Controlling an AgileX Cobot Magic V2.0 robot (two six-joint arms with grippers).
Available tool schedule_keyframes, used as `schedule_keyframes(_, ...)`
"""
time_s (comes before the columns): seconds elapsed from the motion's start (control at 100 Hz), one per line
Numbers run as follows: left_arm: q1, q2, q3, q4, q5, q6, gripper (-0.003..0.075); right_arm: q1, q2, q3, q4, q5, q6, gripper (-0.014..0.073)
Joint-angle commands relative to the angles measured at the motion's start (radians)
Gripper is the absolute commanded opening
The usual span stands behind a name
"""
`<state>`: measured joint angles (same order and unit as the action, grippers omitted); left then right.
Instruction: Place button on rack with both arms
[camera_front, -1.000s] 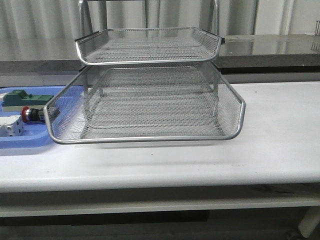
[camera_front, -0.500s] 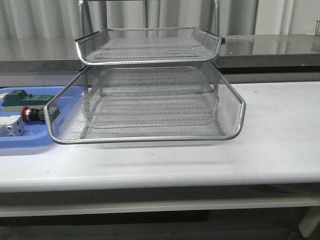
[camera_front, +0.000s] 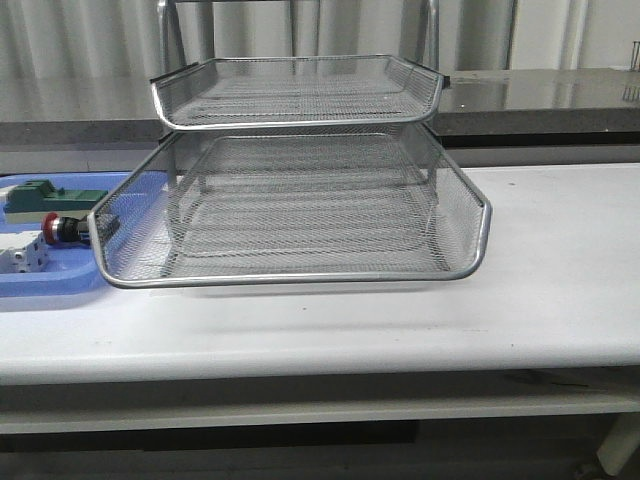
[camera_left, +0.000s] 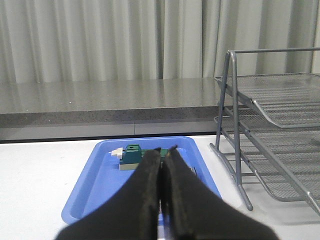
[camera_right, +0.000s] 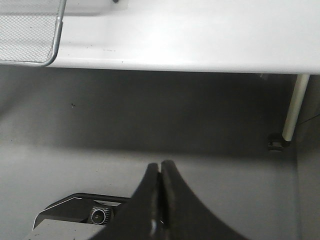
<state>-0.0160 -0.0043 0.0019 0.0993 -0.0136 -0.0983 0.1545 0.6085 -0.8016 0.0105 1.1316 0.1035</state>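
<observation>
The small push-button with its red mushroom cap and black body (camera_front: 62, 229) lies on its side in the flat blue plastic tray (camera_front: 40, 281), hard against the left wall of the two-tier silver wire-mesh rack (camera_front: 290, 205) and just beside a green rectangular block (camera_front: 45, 197) and a white boxy part (camera_front: 22, 257). The black left end effector (camera_left: 164, 152) hangs over the near end of that tray with its two fingers pressed together and nothing between them; the green block shows just beyond its tips, while the button itself is probably hidden under the fingers in the left wrist view. The black right end effector (camera_right: 160, 167) is likewise closed and empty, and sits out past the near edge of the white worktop (camera_right: 200, 35), with a corner of the rack far ahead and to one side of it. The main risk is a wrong or fouled pick: the button is crowded by the block, the white part and the mesh wall, so fingers that come down without opening wide enough may shove it, or close on a neighbour instead. Its round cap and collar may let it roll or twist out of a pinch. A hand-over between arms may drop it, and the right arm, coming in over the worktop, could strike the rack's rim.
</observation>
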Motion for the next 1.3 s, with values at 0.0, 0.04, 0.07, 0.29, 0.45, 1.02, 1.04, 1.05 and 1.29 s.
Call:
schedule_keyframes(0.0, -0.001, -0.035, 0.045, 0.0, -0.078, -0.009, -0.002, 0.0, 0.001, -0.035, -0.011, -0.04, 0.003, -0.0067)
schedule_keyframes(0.04, -0.001, -0.035, 0.045, 0.0, -0.078, -0.009, -0.002, 0.0, 0.001, -0.035, -0.011, -0.04, 0.003, -0.0067)
schedule_keyframes(0.07, -0.001, -0.035, 0.045, 0.0, -0.078, -0.009, -0.002, 0.0, 0.001, -0.035, -0.011, -0.04, 0.003, -0.0067)
schedule_keyframes(0.29, -0.001, -0.035, 0.045, 0.0, -0.078, -0.009, -0.002, 0.0, 0.001, -0.035, -0.011, -0.04, 0.003, -0.0067)
schedule_keyframes(0.45, -0.001, -0.035, 0.045, 0.0, -0.078, -0.009, -0.002, 0.0, 0.001, -0.035, -0.011, -0.04, 0.003, -0.0067)
schedule_keyframes(1.02, -0.001, -0.018, -0.005, -0.149, -0.172, -0.009, -0.002, 0.0, 0.001, -0.035, -0.011, -0.04, 0.003, -0.0067)
schedule_keyframes(1.04, -0.001, -0.011, -0.015, -0.171, -0.167, -0.009, -0.002, 0.0, 0.001, -0.035, -0.011, -0.04, 0.003, -0.0067)
schedule_keyframes(1.05, -0.001, -0.007, -0.019, -0.182, -0.163, -0.009, -0.002, 0.0, 0.001, -0.035, -0.011, -0.04, 0.003, -0.0067)
schedule_keyframes(1.29, -0.001, 0.193, -0.199, -0.201, -0.103, -0.006, -0.002, 0.0, 0.001, -0.035, -0.011, -0.04, 0.003, -0.0067)
